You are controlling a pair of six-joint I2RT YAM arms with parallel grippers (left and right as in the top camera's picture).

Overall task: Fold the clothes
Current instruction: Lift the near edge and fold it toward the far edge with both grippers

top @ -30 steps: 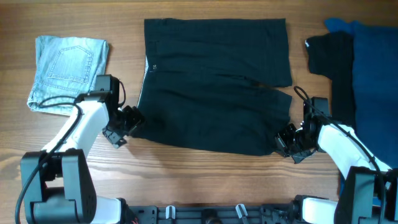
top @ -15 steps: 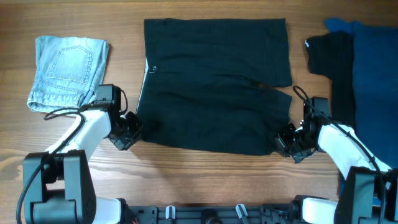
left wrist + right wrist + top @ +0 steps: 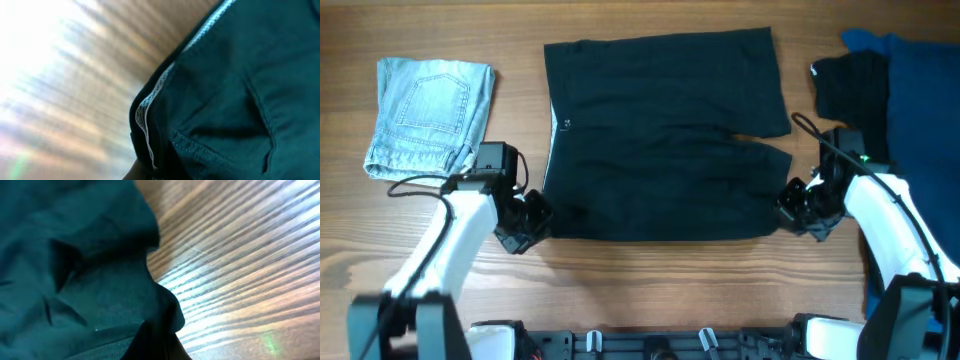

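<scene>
Since a second ago the left pincer point(image 3: 533, 222) is brought from open to closed on the near left corner of the clothes point(image 3: 665, 140), and the right pincer point(image 3: 792, 205) is carried a little farther from the robot, its jaws kept shut on the near right corner. Between the two pincers the near hem is now drawn straighter than before, while the far edge is seen slightly slanted. In the left wrist view the clothes point(image 3: 240, 90) are seen filling the right side of the frame, with a white stitched seam point(image 3: 148, 117) running along their edge. In the right wrist view the clothes point(image 3: 75, 270) are seen with their corner raised over the wood of the table point(image 3: 240, 255). Across the middle of the table point(image 3: 620, 290) the clothes are spread flat. A folded light-blue denim piece point(image 3: 428, 115) is laid well apart to the left, and a second black garment point(image 3: 845, 85) is found beside a bright blue cloth point(image 3: 920, 110) at the right edge
</scene>
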